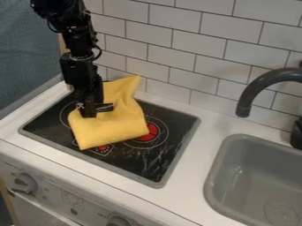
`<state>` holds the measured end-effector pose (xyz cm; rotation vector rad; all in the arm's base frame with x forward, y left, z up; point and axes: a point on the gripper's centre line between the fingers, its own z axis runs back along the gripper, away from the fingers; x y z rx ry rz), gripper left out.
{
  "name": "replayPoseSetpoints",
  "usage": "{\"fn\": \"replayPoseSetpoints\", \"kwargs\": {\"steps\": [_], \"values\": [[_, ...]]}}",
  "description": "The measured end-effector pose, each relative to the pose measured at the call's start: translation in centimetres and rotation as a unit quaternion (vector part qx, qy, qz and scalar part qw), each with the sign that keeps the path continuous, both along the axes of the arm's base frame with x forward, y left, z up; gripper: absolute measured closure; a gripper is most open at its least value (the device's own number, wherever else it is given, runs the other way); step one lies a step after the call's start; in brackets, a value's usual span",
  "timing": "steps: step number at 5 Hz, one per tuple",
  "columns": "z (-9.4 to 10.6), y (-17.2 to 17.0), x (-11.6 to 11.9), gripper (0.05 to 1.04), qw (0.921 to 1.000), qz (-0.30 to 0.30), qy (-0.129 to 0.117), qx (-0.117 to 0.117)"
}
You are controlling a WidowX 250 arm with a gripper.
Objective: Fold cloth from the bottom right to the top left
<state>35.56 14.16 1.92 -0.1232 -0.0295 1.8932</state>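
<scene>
Cloth: the yellow cloth [121,120] lies on the hob [159,174], towards the bench's [194,170] back left corner, one tip running back to the wall [172,66].
Pincer: the pincer [96,111] hangs at the cloth's left part; whether it is open, closed or gripping cloth, I cannot tell.
Bottom right corner: this corner [143,130] lies over the red burner [152,130]; no clear crease shows, so the fold is probably still to be made or finished.
Grip: if that corner is to be folded, best take a small pinch just inside its tip, low to the hob.
Path: lift modestly, then carry it diagonally towards the bench's back left corner, keeping the rest flat.
Release: lower before letting go, then rise straight up.
Risk: a shallow pinch may slip; a fast pull could drag the whole cloth.
</scene>
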Motion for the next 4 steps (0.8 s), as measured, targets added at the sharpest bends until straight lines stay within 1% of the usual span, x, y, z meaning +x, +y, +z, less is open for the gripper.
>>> {"fn": "replayPoseSetpoints", "kwargs": {"steps": [1, 2, 3, 4], "values": [[1.7, 0.3, -0.1, 0.073, 0.9999, 0.002, -0.014, -0.006], [3.6, 0.8, -0.4, 0.082, 0.9996, 0.001, -0.028, -0.005], [6.3, 0.7, -1.3, 0.084, 0.9989, -0.004, -0.045, 0.013], [6.7, 0.7, -1.3, 0.084, 0.9987, -0.003, -0.049, 0.015]]}}
